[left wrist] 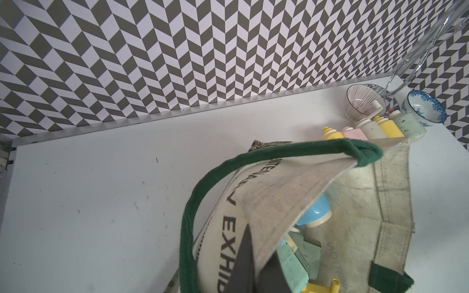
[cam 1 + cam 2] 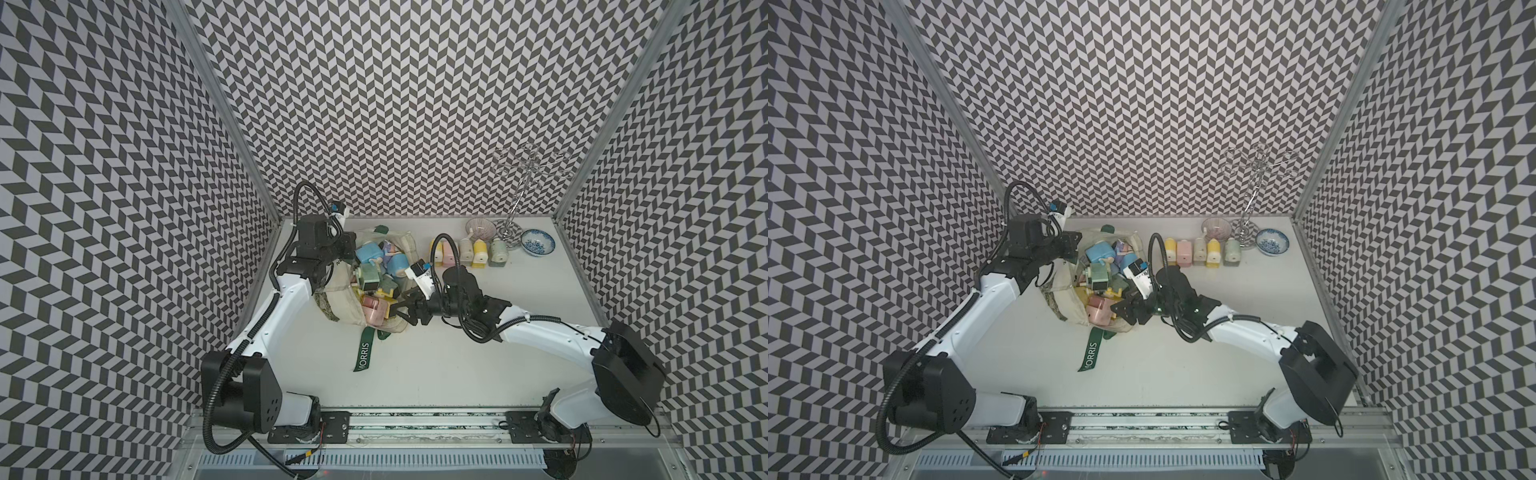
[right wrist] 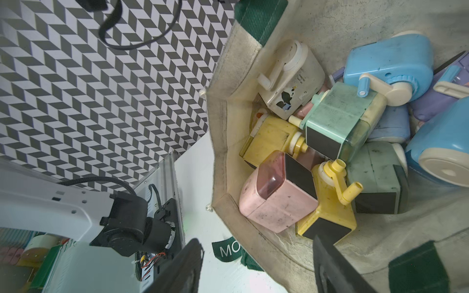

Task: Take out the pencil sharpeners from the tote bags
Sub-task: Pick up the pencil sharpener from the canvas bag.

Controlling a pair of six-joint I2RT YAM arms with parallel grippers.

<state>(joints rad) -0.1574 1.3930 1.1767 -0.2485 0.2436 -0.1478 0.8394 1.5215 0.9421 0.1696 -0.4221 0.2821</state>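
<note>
Well, the left hand [image 1: 256,258] pinches the cream rim of the tote bag [image 2: 337,300], which sits open-mouthed on the table [image 2: 436,374]. A heap of pencil sharpeners [image 3: 355,132] lies inside it, and five more sharpeners [image 2: 1199,250] stand in a row by the far wall. The right hand [image 2: 402,311] hangs spread at the bag's mouth, just beside a pink sharpener [image 3: 276,197].

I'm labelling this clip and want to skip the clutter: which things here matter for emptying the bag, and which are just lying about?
Part of the job:
- tote bag, rim pinched by the left gripper
- sharpeners in the bag
- row of sharpeners already out
- right gripper, open at the bag's mouth

Just lying about:
- striped bowl
- blue bowl
- wire stand
</note>
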